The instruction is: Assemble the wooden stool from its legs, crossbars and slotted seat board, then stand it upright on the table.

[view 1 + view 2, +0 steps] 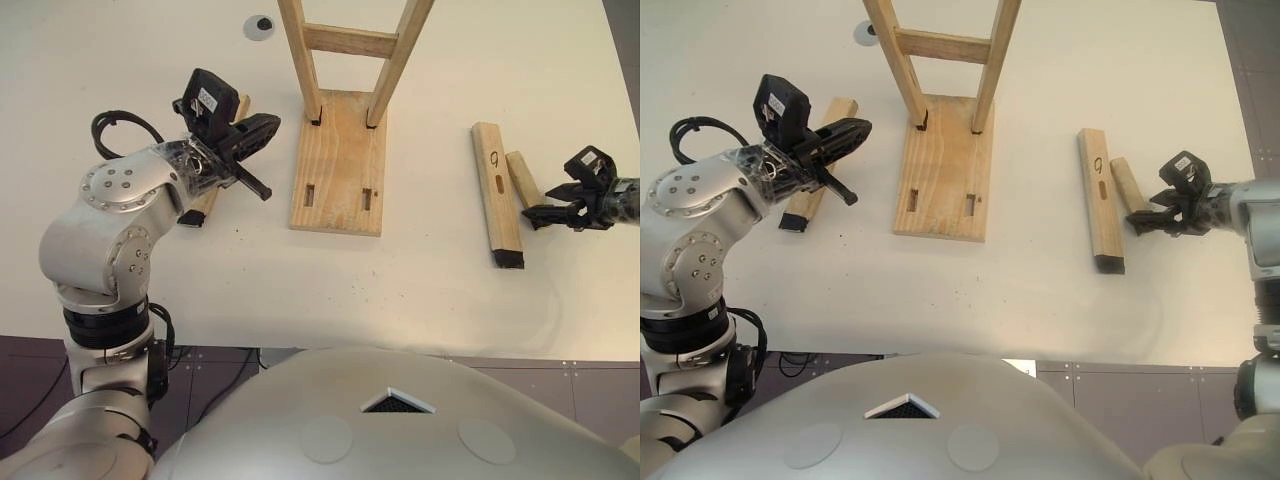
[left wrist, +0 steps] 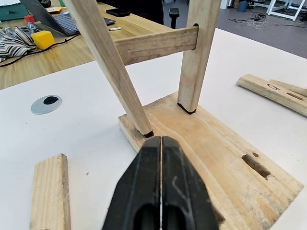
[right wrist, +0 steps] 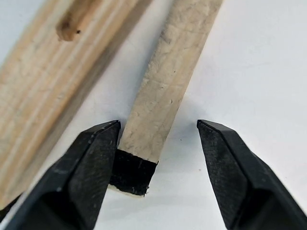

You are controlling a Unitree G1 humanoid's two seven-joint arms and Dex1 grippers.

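On white counter (image 1: 420,280), centre: pale slotted wooden seat board (image 1: 337,170), braced leg pair (image 1: 350,40) upright in far slots. Right: short black-tipped wooden bar (image 3: 168,81), likely light, stiff, rough; best pinched mid-length. Right gripper (image 3: 158,124) spread wide astride its near end; left gripper (image 2: 161,141) closed, empty, left of board.

Round grey cable grommet (image 1: 259,26) set flush in the white bench (image 1: 420,300), far side, left of centre. Beyond the bench: wooden desk (image 2: 57,57) carrying an open laptop (image 2: 62,21), yellow block (image 2: 43,38), striped cloth (image 2: 14,37), dark phone (image 2: 117,11). Dark tiled floor (image 1: 600,385) along the near bench edge.
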